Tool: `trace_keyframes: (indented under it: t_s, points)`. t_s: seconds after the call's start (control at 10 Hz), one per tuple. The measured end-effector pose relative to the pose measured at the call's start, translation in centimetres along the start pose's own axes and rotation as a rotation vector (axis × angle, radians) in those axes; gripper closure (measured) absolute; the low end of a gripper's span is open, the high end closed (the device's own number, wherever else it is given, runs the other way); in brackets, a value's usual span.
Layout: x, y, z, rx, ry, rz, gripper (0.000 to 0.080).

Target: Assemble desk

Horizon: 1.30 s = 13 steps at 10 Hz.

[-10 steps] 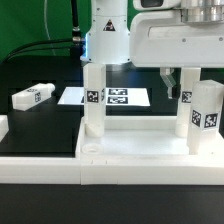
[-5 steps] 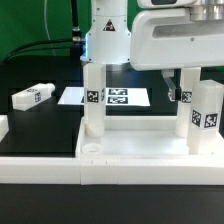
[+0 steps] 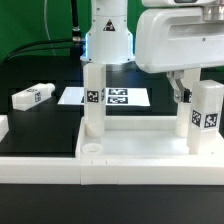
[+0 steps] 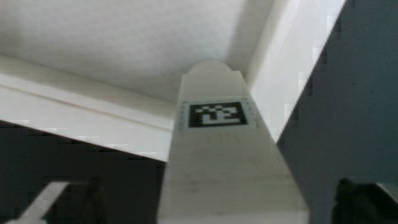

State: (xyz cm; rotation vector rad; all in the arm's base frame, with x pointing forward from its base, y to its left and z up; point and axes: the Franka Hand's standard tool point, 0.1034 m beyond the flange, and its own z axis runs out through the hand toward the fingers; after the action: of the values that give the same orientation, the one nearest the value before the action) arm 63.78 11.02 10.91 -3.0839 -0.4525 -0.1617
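With its jaws spread around the standing leg (image 3: 208, 118) on the desk top (image 3: 140, 152), the end effector (image 4: 217, 205) could tip that leg if it closes off-centre.

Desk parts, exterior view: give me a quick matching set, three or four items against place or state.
Items:
1. loose leg
2. marker board
3. leg under the gripper
4. gripper

States:
A. flat on the table, behind the tabletop
B. lying on its side, at the exterior view's left
C. jaws open, gripping nothing
D. upright at the tabletop's corner, on the exterior view's right

Pairs: 1-B, 2-A, 3-D, 4-C
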Motion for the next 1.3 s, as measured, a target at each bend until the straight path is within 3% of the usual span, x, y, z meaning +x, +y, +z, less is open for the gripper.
trace_keyframes:
  t_s: [0.1, 0.2, 0.3, 0.8, 1.3]
  points:
    - [0.0, 0.0, 0.0, 0.0, 0.0, 0.006, 0.0377]
    - [0.0, 0.0, 0.0, 0.0, 0.0, 0.031, 0.0377]
    - [0.0, 0.1, 0.0, 0.0, -0.001, 0.031, 0.0512]
    - [0.0, 0.1, 0.0, 0.001, 0.003, 0.472, 0.0512]
    - [-1.4, 3.8, -0.1, -0.052, -0.001, 1.002, 0.0504]
